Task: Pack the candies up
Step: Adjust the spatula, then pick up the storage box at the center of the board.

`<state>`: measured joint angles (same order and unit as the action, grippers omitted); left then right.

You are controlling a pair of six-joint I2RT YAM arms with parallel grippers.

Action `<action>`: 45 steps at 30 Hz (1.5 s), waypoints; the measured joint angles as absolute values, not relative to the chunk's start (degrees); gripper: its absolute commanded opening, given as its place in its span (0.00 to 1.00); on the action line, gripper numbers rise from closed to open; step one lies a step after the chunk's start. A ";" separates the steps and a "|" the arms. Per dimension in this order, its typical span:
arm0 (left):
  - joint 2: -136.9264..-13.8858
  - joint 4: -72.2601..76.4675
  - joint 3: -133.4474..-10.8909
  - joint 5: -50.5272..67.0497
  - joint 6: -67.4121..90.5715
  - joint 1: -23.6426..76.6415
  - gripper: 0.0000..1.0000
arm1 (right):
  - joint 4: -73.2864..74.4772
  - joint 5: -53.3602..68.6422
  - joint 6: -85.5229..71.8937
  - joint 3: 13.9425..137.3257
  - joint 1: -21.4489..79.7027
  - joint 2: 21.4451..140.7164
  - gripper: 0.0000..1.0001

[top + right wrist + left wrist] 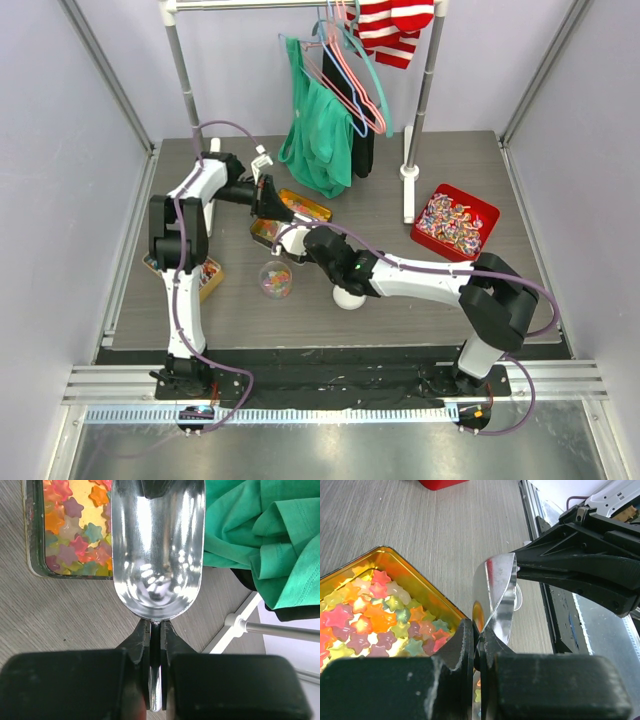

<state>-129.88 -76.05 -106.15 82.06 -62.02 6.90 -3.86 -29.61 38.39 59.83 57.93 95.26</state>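
The candies [375, 615] are tiny star-shaped pieces in orange, yellow, green, red and pink. They fill an open gold tin [415, 577], which also shows in the right wrist view [35, 550] and the top view [262, 232]. My right gripper [156, 625] is shut on the handle of a silver scoop [157, 555]. The scoop is empty and held above the tin. My left gripper [479, 630] is shut on the scoop's front rim [495, 595], over the tin's middle. A clear cup [275, 279] with a few candies stands in front of the tin.
A red tray [455, 222] of wrapped candies sits at the right. A second tin [305, 205] lies by the left arm. A white round object [348, 297] sits under the right arm. A green garment [315, 130] hangs from a rack [408, 172].
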 measured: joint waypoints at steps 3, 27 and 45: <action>-130.63 -76.20 -106.80 82.13 -61.95 7.05 0.06 | -3.81 -29.65 38.06 59.72 57.91 95.24 0.01; -132.03 -78.22 -111.53 82.98 -58.67 1.74 0.54 | -6.13 -27.86 37.65 58.39 57.91 93.36 0.01; -118.96 -52.18 -102.02 70.46 -21.74 0.93 0.90 | -5.98 -27.33 37.80 57.80 57.10 91.46 0.01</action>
<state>-118.96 -52.18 -102.02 70.46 -21.74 0.93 -5.98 -27.33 37.80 57.80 57.10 91.46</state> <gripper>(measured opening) 0.794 0.082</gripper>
